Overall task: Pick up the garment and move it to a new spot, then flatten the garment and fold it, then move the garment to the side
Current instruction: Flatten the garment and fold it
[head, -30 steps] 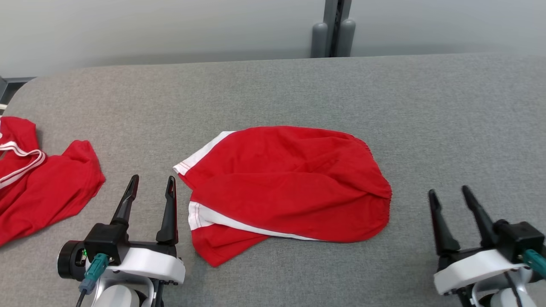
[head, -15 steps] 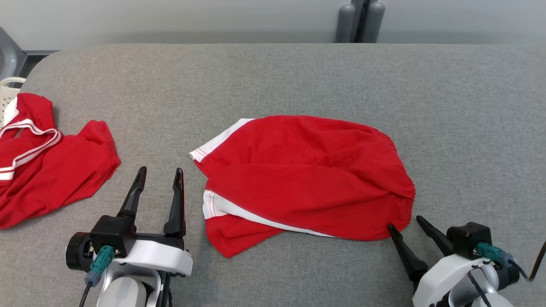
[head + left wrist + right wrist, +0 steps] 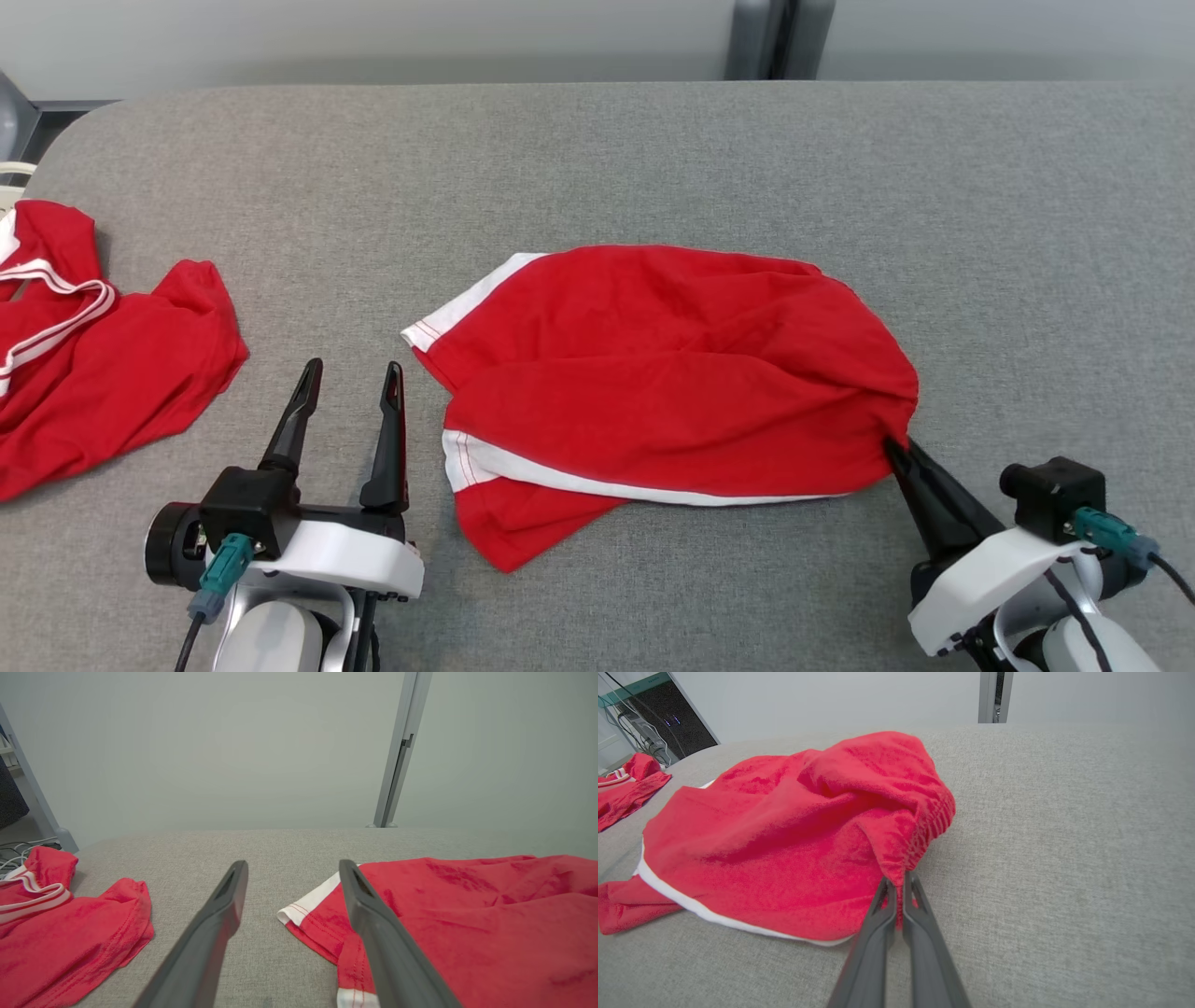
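Note:
The garment (image 3: 672, 383) is a pair of red shorts with white trim, lying crumpled in the middle of the grey table (image 3: 597, 159). My right gripper (image 3: 898, 450) is shut on its gathered waistband at the right end; in the right wrist view the fingers (image 3: 896, 882) pinch that red edge (image 3: 920, 840). My left gripper (image 3: 352, 378) stands open just left of the shorts' white-hemmed leg (image 3: 467, 308), holding nothing. In the left wrist view the left gripper (image 3: 292, 870) frames bare table, with the garment (image 3: 467, 914) to the right of it.
A second red garment with white stripes (image 3: 84, 364) lies at the table's left edge, also seen as a red heap (image 3: 65, 924) in the left wrist view. A grey post (image 3: 770, 37) stands behind the table's far edge.
My right gripper moved in to the shorts' right end and shut on the waistband. The head camera shifted. The left gripper stayed open in place.

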